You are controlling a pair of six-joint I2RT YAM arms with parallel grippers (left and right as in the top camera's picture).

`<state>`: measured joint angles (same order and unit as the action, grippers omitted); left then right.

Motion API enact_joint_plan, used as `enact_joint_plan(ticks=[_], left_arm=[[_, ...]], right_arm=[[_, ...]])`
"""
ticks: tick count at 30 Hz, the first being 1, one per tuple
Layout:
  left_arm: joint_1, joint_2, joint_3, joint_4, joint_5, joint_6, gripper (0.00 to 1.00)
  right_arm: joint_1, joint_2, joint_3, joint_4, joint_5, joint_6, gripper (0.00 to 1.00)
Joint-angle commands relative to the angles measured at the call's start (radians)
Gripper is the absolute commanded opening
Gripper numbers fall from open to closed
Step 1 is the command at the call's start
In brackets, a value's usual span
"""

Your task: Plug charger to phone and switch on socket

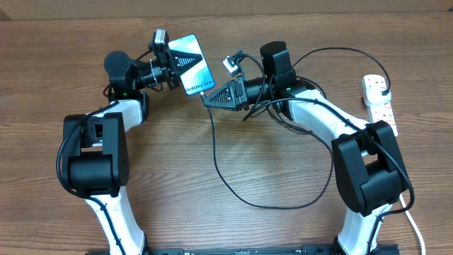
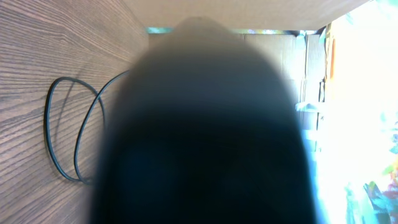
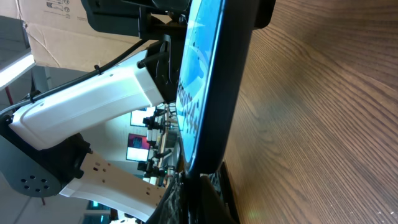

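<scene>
The phone (image 1: 190, 62) is held up off the table (image 1: 177, 177), screen towards the overhead camera. The left gripper (image 1: 172, 67) has its fingers closed tight on one of the phone's long edges. The right gripper (image 1: 209, 98) is pinched narrow on the charger (image 1: 233, 191) tip at the phone's "Galaxy S24" end. The cable loops across the wood. The white power strip (image 1: 377, 99) lies well apart at the right.
</scene>
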<state>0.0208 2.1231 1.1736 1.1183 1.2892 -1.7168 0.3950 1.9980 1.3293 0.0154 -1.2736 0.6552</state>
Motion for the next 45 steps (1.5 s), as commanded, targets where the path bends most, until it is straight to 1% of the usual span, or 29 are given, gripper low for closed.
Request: enact_joint_plan(ticks=[1,15,19,30,42,45], left_arm=[[-0.002,-0.018,0.008,0.007,0.001,0.027,0.05],[-0.002,-0.018,0.008,0.007,0.001,0.027,0.05],[-0.002,-0.018,0.008,0.007,0.005,0.027,0.04],[-0.002,-0.018,0.008,0.007,0.02,0.027,0.05],[-0.002,-0.018,0.008,0.007,0.021,0.026,0.04],[-0.002,-0.018,0.008,0.008,0.02,0.007,0.05]], right_arm=[[-0.004,-0.034,0.006,0.011,0.016,0.011,0.04],[-0.004,-0.034,0.006,0.029,0.017,0.03,0.04],[-0.004,-0.034,0.006,0.03,0.043,0.049,0.04],[-0.004,-0.034,0.006,0.093,0.047,0.082,0.04],[-0.004,-0.034,0.006,0.084,0.063,0.081,0.04],[-0.004,-0.034,0.006,0.076,0.072,0.08,0.04]])
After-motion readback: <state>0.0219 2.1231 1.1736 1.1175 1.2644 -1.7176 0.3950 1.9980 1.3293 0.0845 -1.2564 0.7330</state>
